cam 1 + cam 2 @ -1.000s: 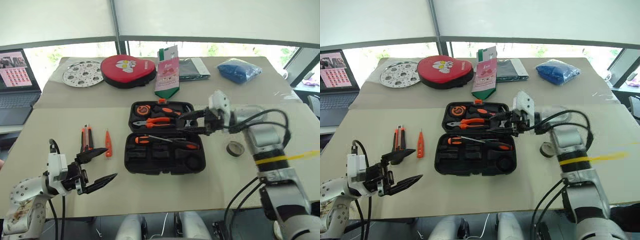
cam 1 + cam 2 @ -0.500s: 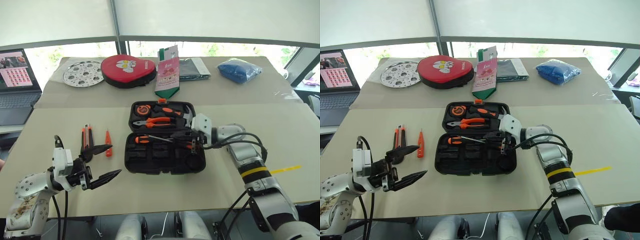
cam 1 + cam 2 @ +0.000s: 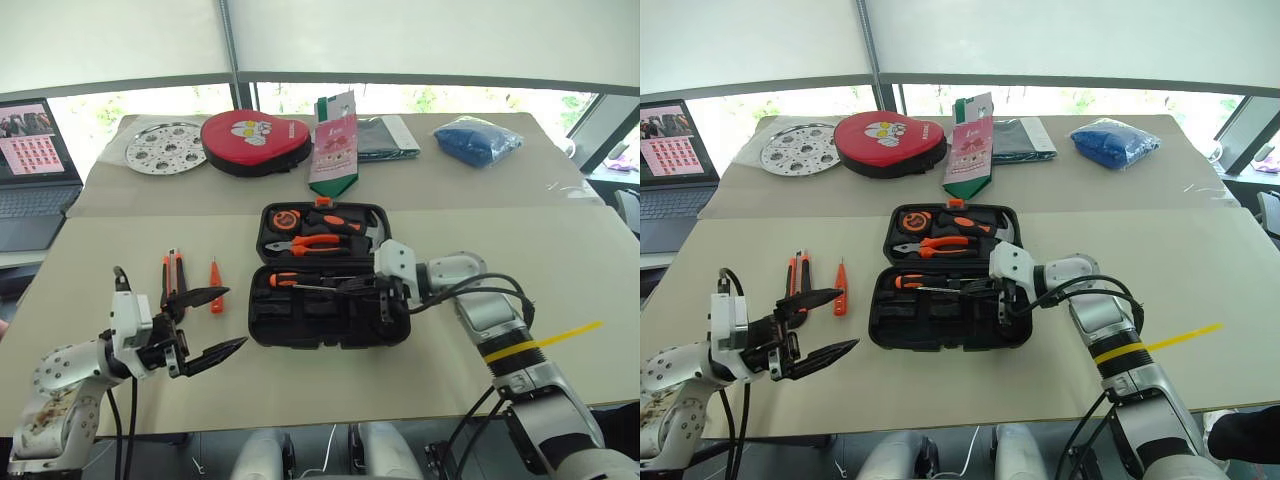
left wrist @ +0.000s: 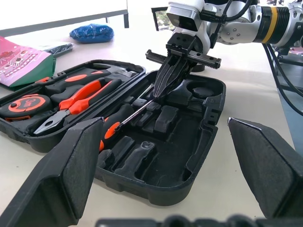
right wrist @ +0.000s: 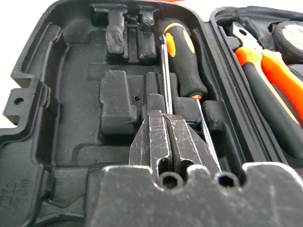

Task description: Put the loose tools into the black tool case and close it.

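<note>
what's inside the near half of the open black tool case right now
In the black tool case, two screwdrivers lie along the hinge side, with the shut right gripper down among them. The other recesses look empty. Its fingertips cover the spot beneath them.

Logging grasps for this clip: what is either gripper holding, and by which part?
The right gripper is shut on a screwdriver, pinching its metal shaft. The left gripper holds nothing.

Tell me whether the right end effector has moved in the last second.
Yes. The right end effector came down and toward the robot's left, from over the black tool case hinge into its front half.
</note>
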`<action>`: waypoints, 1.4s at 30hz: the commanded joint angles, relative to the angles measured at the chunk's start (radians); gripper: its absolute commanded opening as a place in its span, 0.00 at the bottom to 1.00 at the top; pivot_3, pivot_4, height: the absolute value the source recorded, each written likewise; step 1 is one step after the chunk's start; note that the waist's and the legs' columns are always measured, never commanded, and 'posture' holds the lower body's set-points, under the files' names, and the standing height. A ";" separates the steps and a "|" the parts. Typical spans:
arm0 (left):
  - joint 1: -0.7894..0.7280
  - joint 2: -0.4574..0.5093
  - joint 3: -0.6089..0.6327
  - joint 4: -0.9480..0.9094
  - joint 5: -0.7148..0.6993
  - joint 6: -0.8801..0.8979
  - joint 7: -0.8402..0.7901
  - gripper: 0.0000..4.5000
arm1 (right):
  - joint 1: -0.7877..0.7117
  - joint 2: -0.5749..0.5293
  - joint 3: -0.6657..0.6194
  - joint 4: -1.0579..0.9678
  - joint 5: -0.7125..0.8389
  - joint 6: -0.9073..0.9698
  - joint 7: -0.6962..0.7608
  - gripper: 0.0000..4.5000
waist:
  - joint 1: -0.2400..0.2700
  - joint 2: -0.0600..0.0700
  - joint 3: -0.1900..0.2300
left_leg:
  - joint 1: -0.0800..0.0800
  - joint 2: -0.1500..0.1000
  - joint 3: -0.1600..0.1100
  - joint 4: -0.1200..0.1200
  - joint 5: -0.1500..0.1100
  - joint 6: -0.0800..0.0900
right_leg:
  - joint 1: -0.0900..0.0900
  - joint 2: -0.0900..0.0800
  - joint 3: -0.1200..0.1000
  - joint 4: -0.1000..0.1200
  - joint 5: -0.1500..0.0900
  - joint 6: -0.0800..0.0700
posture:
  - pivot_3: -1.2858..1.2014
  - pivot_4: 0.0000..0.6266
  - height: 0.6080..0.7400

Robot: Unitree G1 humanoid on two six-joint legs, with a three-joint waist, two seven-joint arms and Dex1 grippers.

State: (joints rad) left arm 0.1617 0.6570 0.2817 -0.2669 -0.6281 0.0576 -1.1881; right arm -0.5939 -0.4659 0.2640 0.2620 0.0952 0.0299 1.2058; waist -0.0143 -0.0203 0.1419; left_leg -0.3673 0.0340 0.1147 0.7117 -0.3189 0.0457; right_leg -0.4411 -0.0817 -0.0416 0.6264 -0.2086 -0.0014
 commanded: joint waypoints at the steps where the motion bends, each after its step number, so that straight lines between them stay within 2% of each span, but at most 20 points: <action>1: -0.010 0.013 0.002 -0.036 -0.003 0.007 0.010 1.00 | 0.000 0.004 0.003 0.008 -0.024 0.016 -0.043 0.01 | 0.000 0.000 0.000 | 0.000 0.000 0.000 0.000 0.000 0.000 | 0.000 0.000 0.000 0.000 0.000 0.000 | 0.52 0.24 1.00; 10: 0.002 0.028 0.002 -0.049 -0.007 0.049 0.033 1.00 | -0.017 0.003 0.053 0.065 -0.079 0.089 -0.070 0.01 | -0.001 0.000 0.000 | 0.005 0.000 0.000 0.000 0.000 0.000 | 0.004 0.000 0.001 0.002 0.000 -0.001 | 0.52 0.24 1.00; 13: 0.036 0.033 0.031 -0.061 -0.018 0.073 0.050 1.00 | -0.008 0.021 0.063 0.010 -0.052 0.115 -0.054 0.01 | -0.001 -0.001 -0.001 | 0.009 0.000 0.000 -0.001 0.000 0.000 | 0.006 0.000 0.001 0.002 0.000 -0.001 | 0.52 0.24 1.00; 17: 0.112 0.007 0.149 -0.053 -0.041 0.079 0.121 1.00 | 0.022 0.064 -0.087 -0.081 0.109 0.069 -0.088 0.01 | -0.004 -0.001 -0.001 | 0.010 0.002 0.000 -0.002 0.000 -0.001 | 0.006 0.001 0.001 0.003 0.000 -0.003 | 0.52 0.24 1.00; 20: 0.191 -0.010 0.251 -0.035 -0.036 0.099 0.192 1.00 | 0.080 0.007 -0.172 -0.187 0.220 0.110 -0.031 0.16 | -0.001 0.000 0.000 | 0.004 0.002 0.000 -0.004 0.001 -0.002 | 0.000 0.000 0.001 0.004 0.000 -0.004 | 0.52 0.24 1.00; 21: 0.216 -0.016 0.282 -0.027 -0.026 0.103 0.218 1.00 | 0.102 -0.014 -0.193 -0.212 0.238 0.106 -0.024 0.26 | 0.002 0.000 0.000 | 0.003 0.002 0.000 -0.004 0.001 -0.003 | -0.001 0.000 0.001 0.003 0.000 -0.004 | 0.52 0.24 1.00; 23: 0.275 -0.024 0.345 -0.010 -0.008 0.129 0.276 1.00 | 0.150 -0.052 -0.235 -0.266 0.266 0.112 -0.034 0.39 | 0.004 0.000 0.000 | 0.003 0.001 0.000 -0.004 0.001 -0.002 | 0.000 0.000 0.000 0.001 0.000 -0.004 | 0.52 0.24 1.00; 24: 0.307 -0.024 0.378 -0.003 0.012 0.157 0.323 1.00 | 0.176 -0.066 -0.260 -0.285 0.275 0.102 -0.043 0.48 | 0.004 0.000 0.000 | 0.003 0.001 0.000 -0.004 0.000 -0.001 | 0.000 -0.001 0.000 0.000 0.000 -0.003 | 0.52 0.24 1.00; 29: 0.421 -0.057 0.526 0.012 0.019 0.261 0.477 1.00 | 0.354 -0.090 -0.417 -0.279 0.391 -0.100 0.071 0.85 | 0.007 -0.002 0.000 | 0.003 0.001 0.000 -0.004 -0.006 0.009 | 0.002 -0.001 -0.001 -0.002 0.000 -0.003 | 0.52 0.24 1.00; 31: 0.457 -0.060 0.550 -0.005 0.021 0.303 0.503 1.00 | 0.407 -0.114 -0.458 -0.265 0.424 -0.084 0.085 0.85 | 0.006 -0.002 0.000 | 0.004 0.001 0.000 -0.004 -0.006 0.009 | 0.002 -0.001 0.000 -0.002 -0.001 -0.003 | 0.52 0.24 1.00; 33: 0.474 -0.055 0.561 -0.033 0.006 0.358 0.527 1.00 | 0.435 -0.125 -0.488 -0.267 0.469 -0.044 0.086 0.98 | 0.007 -0.003 0.001 | 0.004 0.000 0.001 -0.004 -0.006 0.009 | 0.002 -0.002 0.000 -0.002 0.000 -0.003 | 0.52 0.24 1.00; 35: 0.479 -0.039 0.558 -0.062 0.001 0.411 0.543 1.00 | 0.447 -0.127 -0.495 -0.273 0.481 -0.036 0.078 0.99 | 0.008 -0.003 0.001 | 0.005 0.000 0.001 -0.004 -0.006 0.009 | 0.003 -0.002 0.000 -0.001 -0.001 -0.003 | 0.52 0.24 1.00; 36: 0.456 -0.022 0.551 -0.114 -0.061 0.481 0.566 1.00 | 0.457 -0.123 -0.496 -0.270 0.476 -0.069 0.090 0.99 | 0.009 -0.003 0.001 | 0.006 0.000 0.001 -0.004 -0.006 0.009 | 0.003 -0.002 0.000 -0.001 -0.001 -0.003 | 0.52 0.24 1.00; 39: 0.272 0.113 0.461 -0.285 -0.278 0.797 0.743 1.00 | 0.456 -0.100 -0.488 -0.315 0.485 -0.099 0.083 0.99 | 0.029 -0.006 0.003 | 0.007 0.001 -0.001 -0.004 -0.005 0.007 | 0.004 -0.002 0.000 0.002 -0.002 -0.006 | 0.52 0.24 1.00; 42: 0.082 0.174 0.393 -0.317 -0.417 1.035 0.962 1.00 | 0.424 -0.118 -0.468 -0.369 0.503 -0.066 0.092 0.99 | 0.035 -0.004 0.004 | 0.008 0.000 -0.002 -0.004 -0.002 0.005 | 0.004 -0.003 0.001 0.004 0.000 -0.005 | 0.52 0.24 1.00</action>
State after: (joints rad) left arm 0.3122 0.8031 0.7118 -0.5474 -0.9443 0.9303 -0.3742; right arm -0.1478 -0.5581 -0.1949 -0.0446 0.5641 -0.0395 1.2875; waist 0.0205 -0.0244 0.1456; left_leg -0.3587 0.0342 0.1133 0.7078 -0.3207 0.0507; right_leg -0.4369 -0.0856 -0.0401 0.6298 -0.2074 -0.0065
